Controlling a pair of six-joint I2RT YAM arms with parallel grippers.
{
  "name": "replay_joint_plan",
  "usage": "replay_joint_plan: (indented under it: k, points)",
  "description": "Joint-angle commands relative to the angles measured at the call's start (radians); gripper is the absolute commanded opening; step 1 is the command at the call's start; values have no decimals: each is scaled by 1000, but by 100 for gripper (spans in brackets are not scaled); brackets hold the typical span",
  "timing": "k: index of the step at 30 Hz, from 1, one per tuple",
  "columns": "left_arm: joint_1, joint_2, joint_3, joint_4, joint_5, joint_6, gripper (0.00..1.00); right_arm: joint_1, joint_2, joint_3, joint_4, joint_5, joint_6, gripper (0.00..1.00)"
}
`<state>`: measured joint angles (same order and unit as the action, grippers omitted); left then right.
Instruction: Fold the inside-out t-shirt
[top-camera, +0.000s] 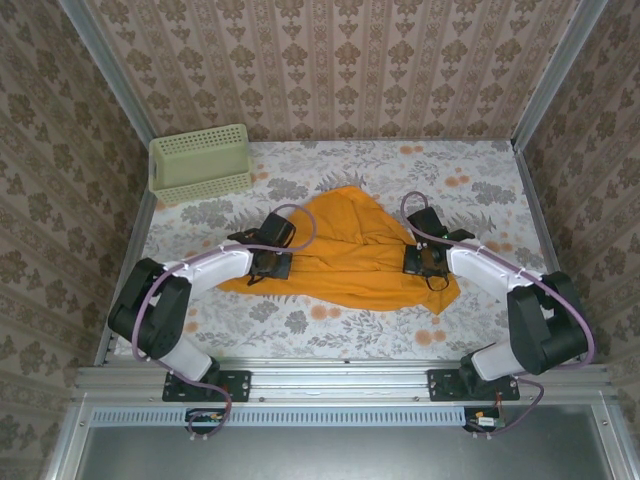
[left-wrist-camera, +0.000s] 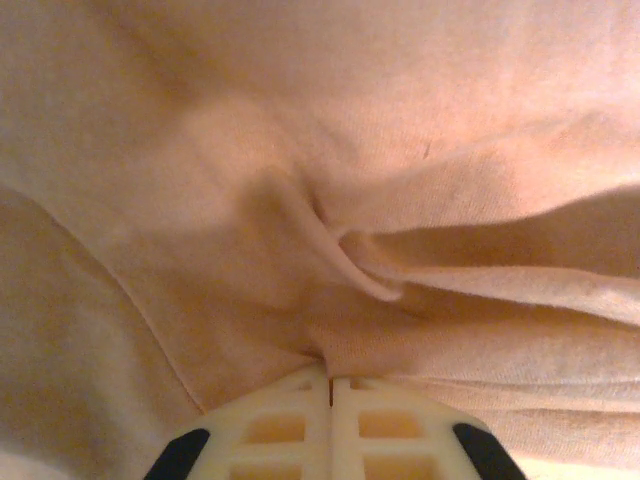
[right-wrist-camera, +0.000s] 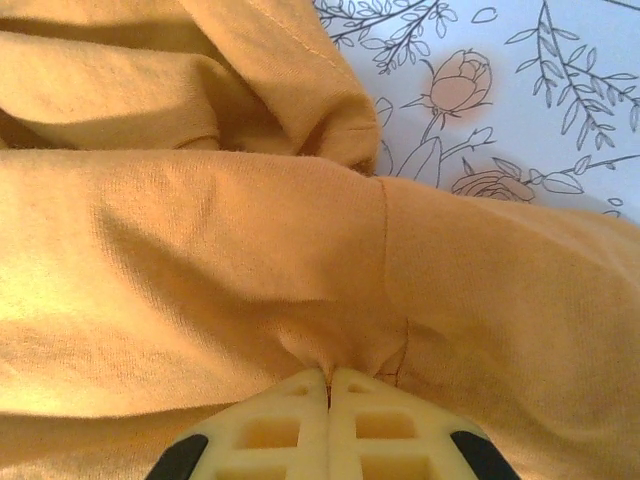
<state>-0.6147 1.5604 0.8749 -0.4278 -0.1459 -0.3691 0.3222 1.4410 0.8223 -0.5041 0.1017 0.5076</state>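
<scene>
Orange-yellow inside-out t-shirt (top-camera: 350, 255) gripped at two spots.
Its folds are pinched tight by the left gripper (left-wrist-camera: 330, 385) and the right gripper (right-wrist-camera: 329, 385).

Pale green mesh basket (top-camera: 200, 163) at far-left corner, floral tablecloth (top-camera: 480, 180)

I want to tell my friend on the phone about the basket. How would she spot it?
Start at the flowery table and look to its far left corner, by the wallpapered walls. The pale green basket sits there, on its own. It is a stiff box with rows of little holes in its sides, unlike the soft, crumpled orange t-shirt in the middle.
</scene>
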Motion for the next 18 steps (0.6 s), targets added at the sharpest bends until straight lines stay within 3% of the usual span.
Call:
replay_joint_plan:
  k: [1,11,18]
  points:
    - [0,-54,8,9,-33,-4,0,9,-85,27,-54,62,-1,0]
    - [-9,-340,-38,6,-83,2,0,11,-329,60,-148,161,-20,0]
    - [-14,-545,40,-28,-130,76,0,11,-477,175,-198,211,-83,0]
